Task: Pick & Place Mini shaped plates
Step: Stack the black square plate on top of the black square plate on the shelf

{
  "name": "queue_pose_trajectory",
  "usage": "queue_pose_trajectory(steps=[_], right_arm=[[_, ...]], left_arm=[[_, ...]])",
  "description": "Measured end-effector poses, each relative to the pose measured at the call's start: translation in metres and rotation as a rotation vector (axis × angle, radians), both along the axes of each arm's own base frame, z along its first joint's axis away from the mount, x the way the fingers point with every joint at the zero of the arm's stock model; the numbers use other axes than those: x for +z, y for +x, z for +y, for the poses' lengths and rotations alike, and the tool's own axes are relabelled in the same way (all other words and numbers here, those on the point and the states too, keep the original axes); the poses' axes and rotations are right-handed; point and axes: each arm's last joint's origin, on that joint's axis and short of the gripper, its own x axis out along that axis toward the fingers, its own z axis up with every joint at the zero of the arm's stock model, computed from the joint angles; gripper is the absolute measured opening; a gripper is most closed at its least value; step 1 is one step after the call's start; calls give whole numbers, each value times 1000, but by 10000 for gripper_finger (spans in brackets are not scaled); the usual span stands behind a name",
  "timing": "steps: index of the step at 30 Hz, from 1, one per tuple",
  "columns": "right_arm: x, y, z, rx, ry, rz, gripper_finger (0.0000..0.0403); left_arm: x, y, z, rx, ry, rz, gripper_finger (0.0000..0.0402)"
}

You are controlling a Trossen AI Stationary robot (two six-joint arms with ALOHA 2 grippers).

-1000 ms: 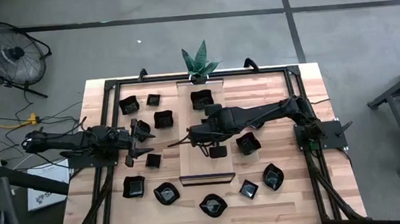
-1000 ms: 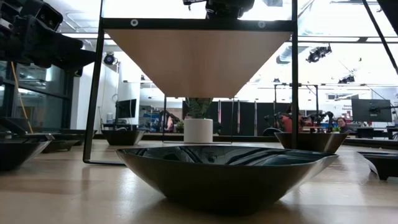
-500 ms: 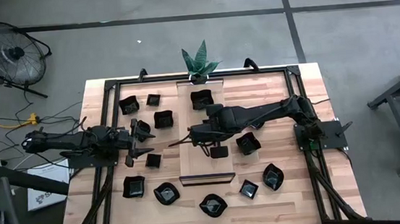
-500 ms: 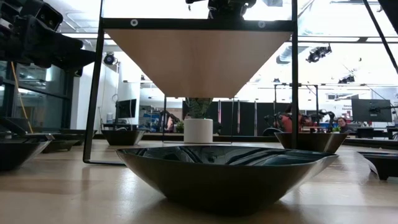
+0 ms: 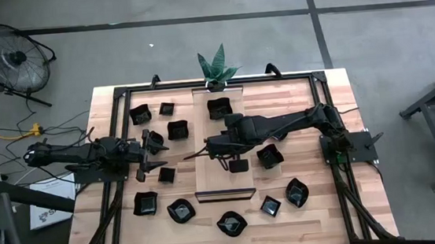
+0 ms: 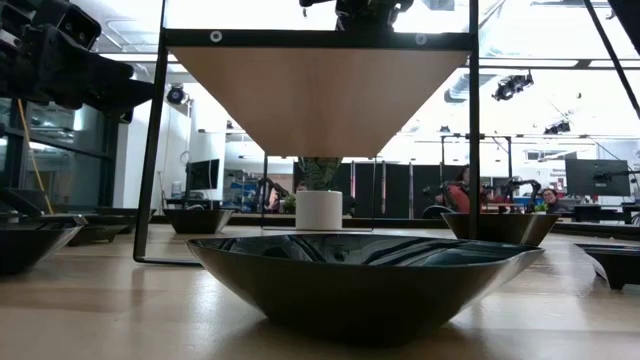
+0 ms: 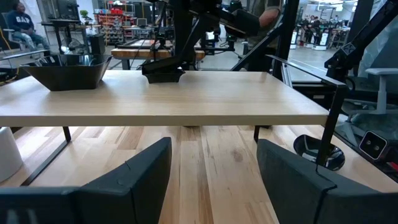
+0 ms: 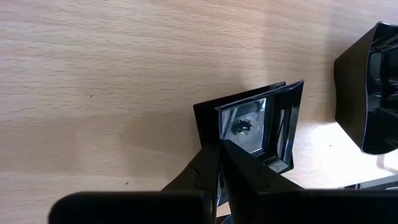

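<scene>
Several small glossy black mini shaped plates lie around the table, such as one [image 5: 145,202] at the near left. In the middle stands a raised pale wooden board [image 5: 211,182], bearing one plate [image 5: 219,108] at its far end. My right gripper [image 5: 226,157] reaches over the board and is shut on a small square plate [image 8: 255,121], which also shows in the left wrist view [image 7: 163,74]. My left gripper [image 7: 214,180] waits open at the table's left, level and facing the board, with nothing between its fingers. My right gripper pinches the square plate's raised rim [image 8: 210,138] near one corner between its two fingers [image 8: 249,171]. The fingers come from above, slanting down. The plate is at the board's top surface [image 7: 186,93]; whether it rests there or hangs just above, I cannot tell.
A potted plant [image 5: 217,67] stands at the table's far edge. A black frame [image 5: 321,89] runs around the work area. Another plate [image 5: 269,157] lies just right of the board, close to the held one. A large plate [image 6: 365,280] fills the low view.
</scene>
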Motion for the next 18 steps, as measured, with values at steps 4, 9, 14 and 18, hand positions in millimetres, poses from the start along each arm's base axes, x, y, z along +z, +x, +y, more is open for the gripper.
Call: queue_pose_trajectory(steps=[4, 9, 14, 18], right_arm=[[0, 0, 0, 0, 1, 0, 12], [0, 0, 0, 0, 1, 0, 12], [0, 0, 0, 0, 2, 0, 15], [0, 0, 0, -19, 8, -5, 47]], left_arm=[[0, 0, 0, 0, 0, 0, 234], [0, 0, 0, 0, 0, 0, 234], [0, 0, 0, 0, 0, 0, 234], [0, 0, 0, 0, 0, 0, 234]])
